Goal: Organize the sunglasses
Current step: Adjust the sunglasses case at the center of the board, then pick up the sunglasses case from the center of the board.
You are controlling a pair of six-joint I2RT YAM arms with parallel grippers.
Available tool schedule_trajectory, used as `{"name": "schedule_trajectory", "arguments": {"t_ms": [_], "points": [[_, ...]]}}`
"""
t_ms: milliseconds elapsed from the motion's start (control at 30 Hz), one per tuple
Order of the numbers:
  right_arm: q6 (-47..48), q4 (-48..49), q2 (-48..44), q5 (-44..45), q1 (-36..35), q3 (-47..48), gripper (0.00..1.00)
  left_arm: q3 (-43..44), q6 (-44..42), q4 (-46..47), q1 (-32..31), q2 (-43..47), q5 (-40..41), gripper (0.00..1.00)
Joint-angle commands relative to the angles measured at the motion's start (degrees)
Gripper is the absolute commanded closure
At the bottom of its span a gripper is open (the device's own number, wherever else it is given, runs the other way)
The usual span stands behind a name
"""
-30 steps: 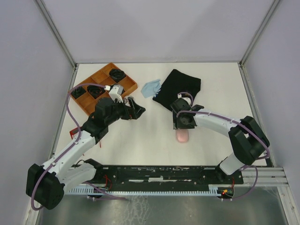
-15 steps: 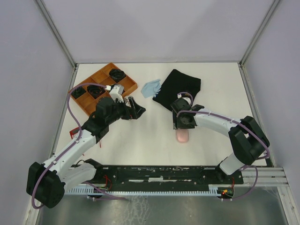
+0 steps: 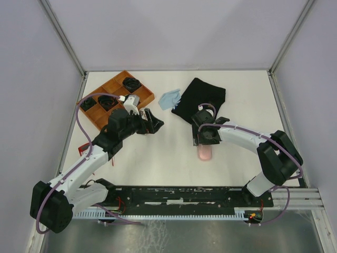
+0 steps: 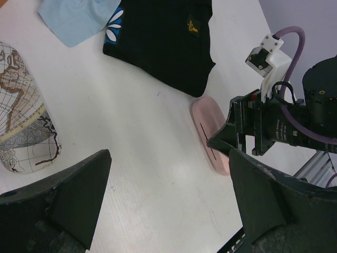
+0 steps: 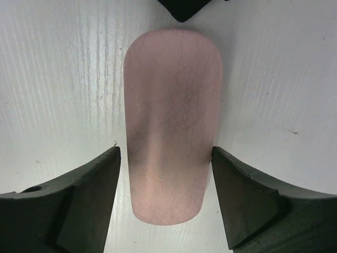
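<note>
Neither pair of sunglasses is clearly recognisable. Small dark objects (image 3: 108, 100) lie in the wooden tray's (image 3: 149, 98) compartments, too small to tell apart. My right gripper (image 5: 166, 153) is open, low over the table. Its jaws straddle the near end of the oblong pink case (image 5: 171, 95), which lies flat. In the top view the right gripper (image 3: 204, 140) sits over the pink case (image 3: 204, 154). My left gripper (image 4: 168, 158) is open and empty above bare table. In the top view the left gripper (image 3: 154, 122) is just right of the tray.
The grey map-patterned case (image 4: 21, 116) lies left of my left gripper. A black cloth (image 3: 200, 97) and a light blue cloth (image 3: 169, 98) lie at the back centre. The black cloth's corner (image 5: 181, 8) lies just beyond the pink case. Walls enclose the table.
The right gripper has edged very slightly toward the far side over the pink case. The left arm has not visibly moved.
</note>
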State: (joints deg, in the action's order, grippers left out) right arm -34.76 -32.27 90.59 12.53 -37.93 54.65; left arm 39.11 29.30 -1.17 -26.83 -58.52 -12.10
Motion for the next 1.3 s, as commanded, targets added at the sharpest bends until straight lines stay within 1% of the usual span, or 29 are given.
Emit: {"name": "schedule_trajectory", "arguments": {"t_ms": [0, 433, 867, 1267], "points": [[0.9, -0.4, -1.8, -0.1, 0.3, 2.8, 0.22, 2.6, 0.0, 0.8, -0.1, 0.1, 0.4, 0.01], [1.3, 0.4, -0.6, -0.9, 2.2, 2.2, 0.2, 3.0, -0.1, 0.5, -0.1, 0.1, 0.3, 0.01], [2.6, 1.8, 0.8, -7.7, 4.7, 1.3, 0.23, 3.2, 0.0, 0.7, -0.1, -0.4, 0.1, 0.01], [3.1, 0.6, 1.3, -8.3, 5.8, 1.5, 0.24, 3.4, 0.0, 0.9, -0.1, -0.6, -0.3, 0.01]]}}
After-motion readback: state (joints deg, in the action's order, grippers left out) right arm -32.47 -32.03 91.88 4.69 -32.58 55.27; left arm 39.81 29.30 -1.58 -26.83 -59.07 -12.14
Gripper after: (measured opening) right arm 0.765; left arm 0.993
